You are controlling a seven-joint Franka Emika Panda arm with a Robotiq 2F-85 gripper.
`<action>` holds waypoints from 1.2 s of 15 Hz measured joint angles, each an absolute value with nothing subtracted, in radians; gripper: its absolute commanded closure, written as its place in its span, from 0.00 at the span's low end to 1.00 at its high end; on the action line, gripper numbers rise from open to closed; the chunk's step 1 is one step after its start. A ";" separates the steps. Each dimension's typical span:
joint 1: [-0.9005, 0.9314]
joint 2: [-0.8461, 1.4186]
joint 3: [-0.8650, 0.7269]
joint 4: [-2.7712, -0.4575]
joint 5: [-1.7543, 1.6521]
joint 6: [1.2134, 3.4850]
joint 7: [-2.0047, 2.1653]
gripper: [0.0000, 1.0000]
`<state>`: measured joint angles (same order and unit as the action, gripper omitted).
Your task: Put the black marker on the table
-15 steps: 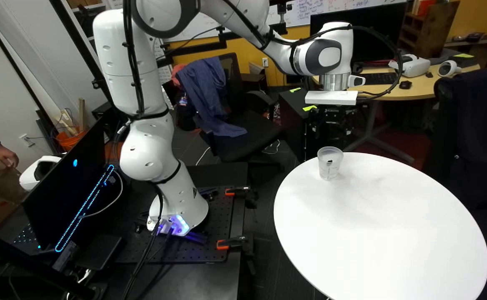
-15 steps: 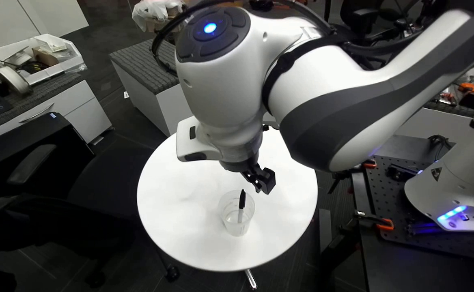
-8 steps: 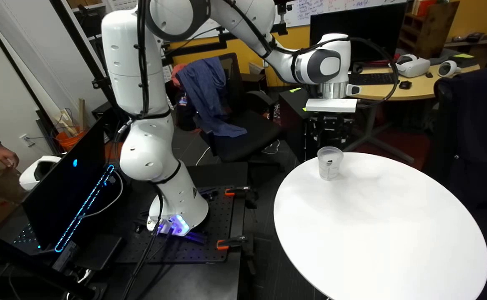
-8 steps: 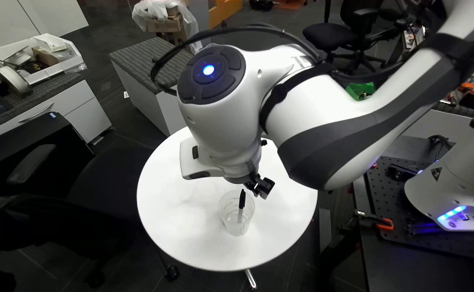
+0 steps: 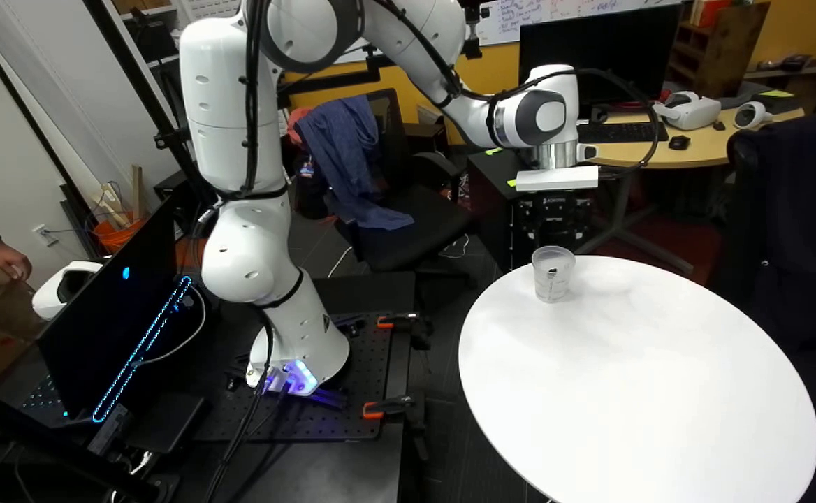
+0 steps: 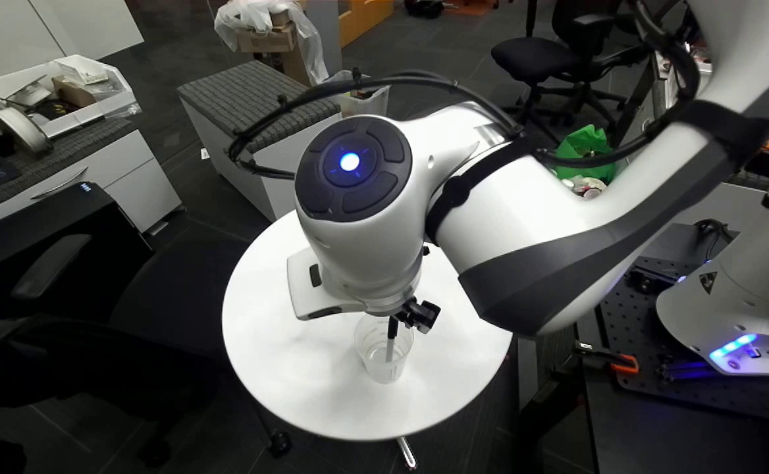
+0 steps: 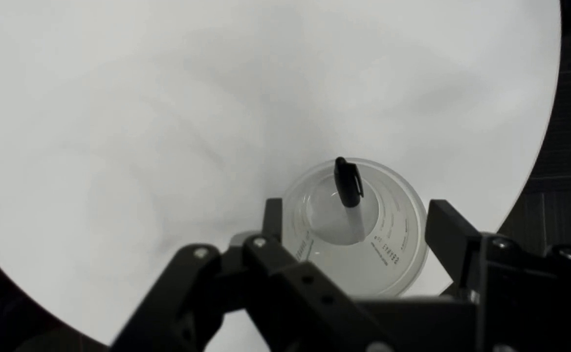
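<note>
1. A small, translucent whitish plastic cup [image 7: 363,276] with dark print on its wall is shown standing upright.
2. Under the cup, a large round table [image 6: 305,388] with a smooth white top is seen; the cup is set near the table's edge.
3. Inside the cup, a slim black marker [image 7: 348,188] with a clipped cap and a pale barrel is propped at a tilt. The cap is uppermost; in the wrist view its tip is seen against the cup's rim.
4. Close to the cup's rim and the marker's cap, a black two-finger gripper [image 7: 357,221] is positioned. Its jaws are spread wide, and in the wrist view the cup is framed between the two dark fingers [image 7: 272,220]. Whether cup or marker is touched by them cannot be told.
5. Higher than the cup, a white and grey robot arm [image 6: 509,210] is extended, with the gripper carried at its end.
6. Well beyond the cup in an exterior view, a tan wooden desk [image 5: 719,148] is seen with a wide black monitor [image 5: 610,42], a black keyboard [image 5: 621,133] and a white headset [image 5: 694,112].
7. To the cup's left in an exterior view, a black office chair [image 5: 429,216] is draped with a blue cloth [image 5: 348,154].
</note>
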<state>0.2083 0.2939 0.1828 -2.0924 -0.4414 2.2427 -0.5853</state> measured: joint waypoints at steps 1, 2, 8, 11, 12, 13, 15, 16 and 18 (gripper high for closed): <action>0.208 0.298 0.186 -2.092 -0.448 2.251 -0.585 0.47; 0.209 0.302 0.189 -2.092 -0.453 2.257 -0.585 0.45; 0.210 0.321 0.198 -2.088 -0.463 2.271 -0.586 0.55; 0.209 0.328 0.198 -2.085 -0.463 2.272 -0.586 0.53; 0.210 0.330 0.198 -2.084 -0.463 2.272 -0.586 0.52; 0.209 0.333 0.198 -2.082 -0.463 2.272 -0.586 0.53; 0.209 0.339 0.198 -2.079 -0.463 2.272 -0.587 0.56; 0.209 0.342 0.198 -2.078 -0.463 2.272 -0.587 0.56; 0.209 0.349 0.198 -2.074 -0.463 2.272 -0.587 0.58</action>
